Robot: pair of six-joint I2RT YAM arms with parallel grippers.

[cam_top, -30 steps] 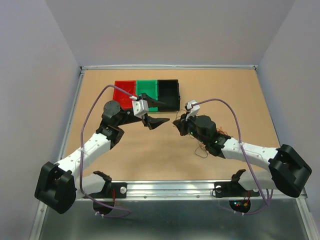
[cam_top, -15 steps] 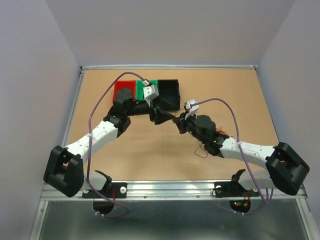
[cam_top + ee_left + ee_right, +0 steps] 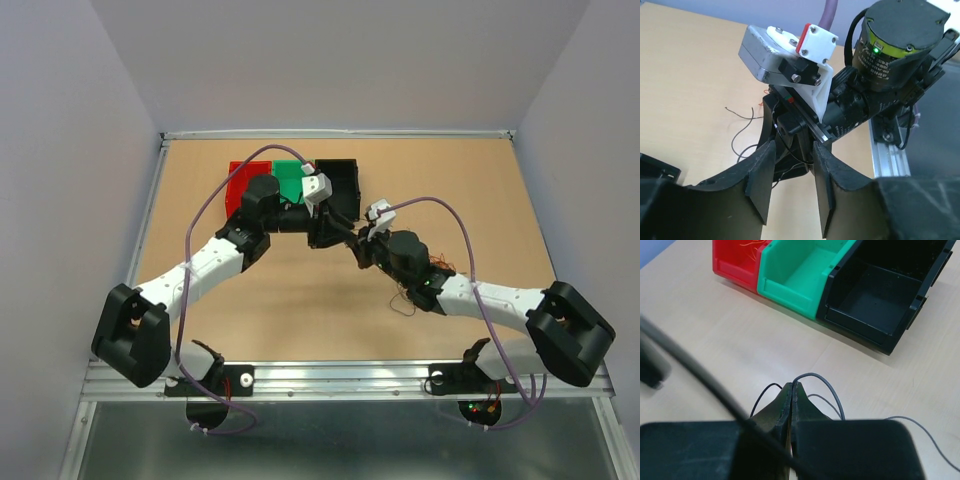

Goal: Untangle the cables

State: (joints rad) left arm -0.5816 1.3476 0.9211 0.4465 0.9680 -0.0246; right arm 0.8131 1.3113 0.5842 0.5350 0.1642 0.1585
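Your right gripper (image 3: 791,390) has its fingers pressed together, pinching a dark grey cable (image 3: 827,383) right at the tips. From the pinch the cable rises ahead of the fingertips toward the black bin (image 3: 880,295). It then arches over and runs back down along the outer side of the right-hand finger, so its long axis lies roughly along the fingers. A second dark strand (image 3: 761,392) curls on the table (image 3: 715,325) just left of the fingertips. A paler grey strand (image 3: 920,426) lies off to their right, stretching away sideways.

Your left gripper (image 3: 790,187) has its fingers (image 3: 760,185) partly spread, their tips close up against the right gripper's body. You cannot tell whether anything sits between them. A loose thin wire (image 3: 746,123) lies left of the left-hand finger, bending back toward it.

Orange cables (image 3: 751,245) lie in the red bin (image 3: 737,262), well ahead of the fingers.
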